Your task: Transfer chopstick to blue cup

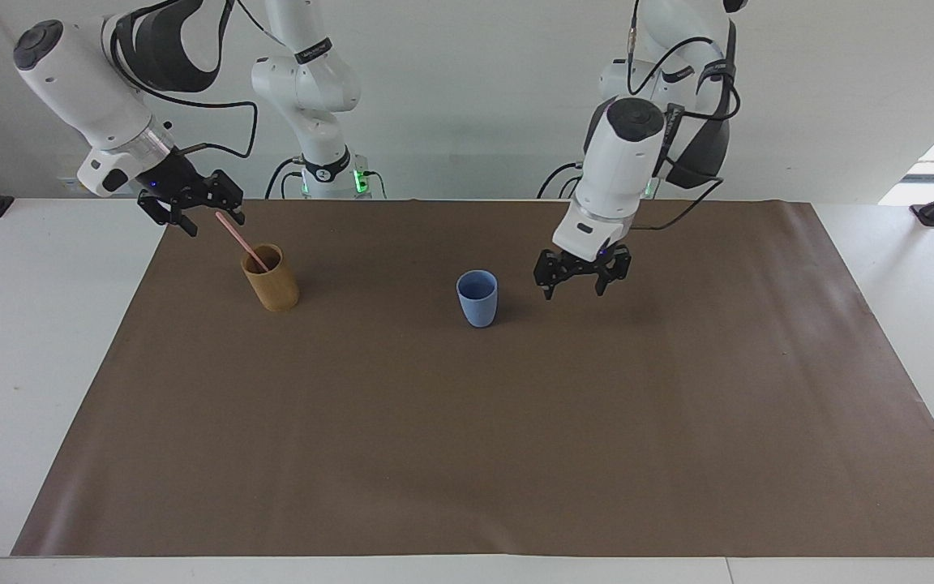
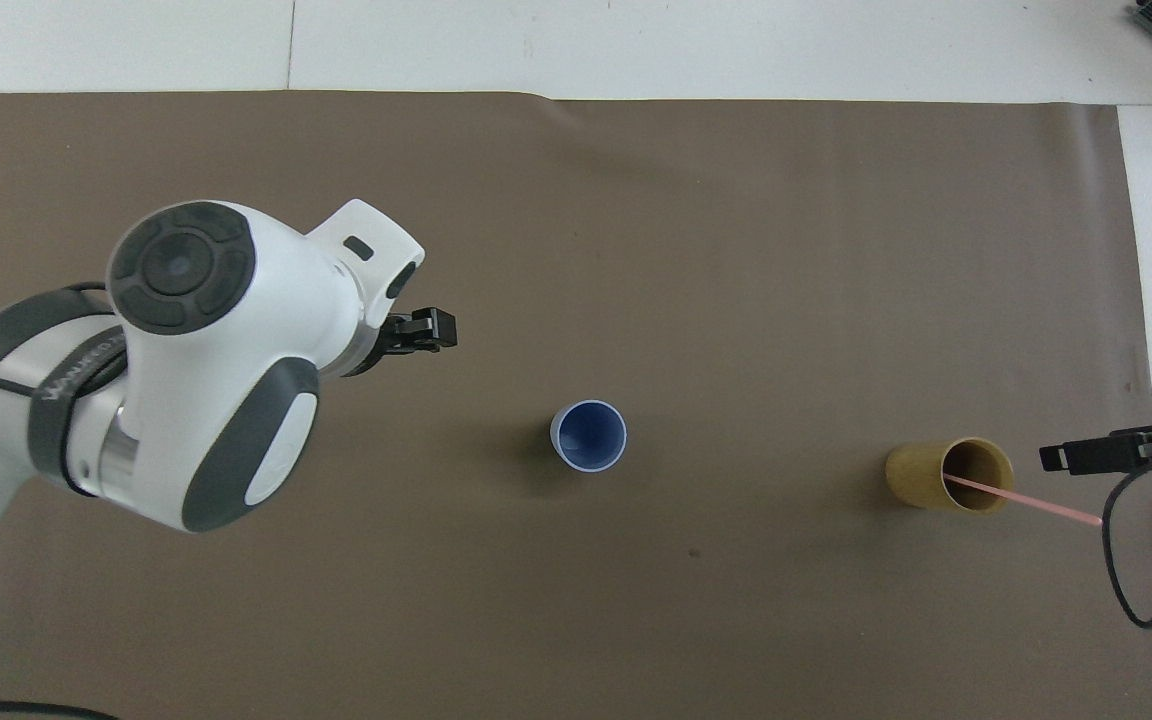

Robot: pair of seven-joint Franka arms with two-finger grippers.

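Brown mat (image 1: 467,454) covers the table. Left gripper (image 1: 571,280) hangs released over the mat beside the blue cup (image 1: 477,298), clear of it; cup upright and empty. Tan bamboo cup (image 1: 271,277) stands toward the right arm's end, holding the chopstick (image 1: 241,240), which leans out over its rim. Right gripper (image 1: 190,201), fingers spread, sits by the stick's top end, nothing grasped. Step in hand, as judged: pick-up approach. Next: straddle the stick, clamp, lift clear.

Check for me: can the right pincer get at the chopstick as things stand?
Probably yes. The right pincer is open beside the upper end of the chopstick, which leans out of the tan cup with nothing between them. The left pincer hangs over the mat, away from it.
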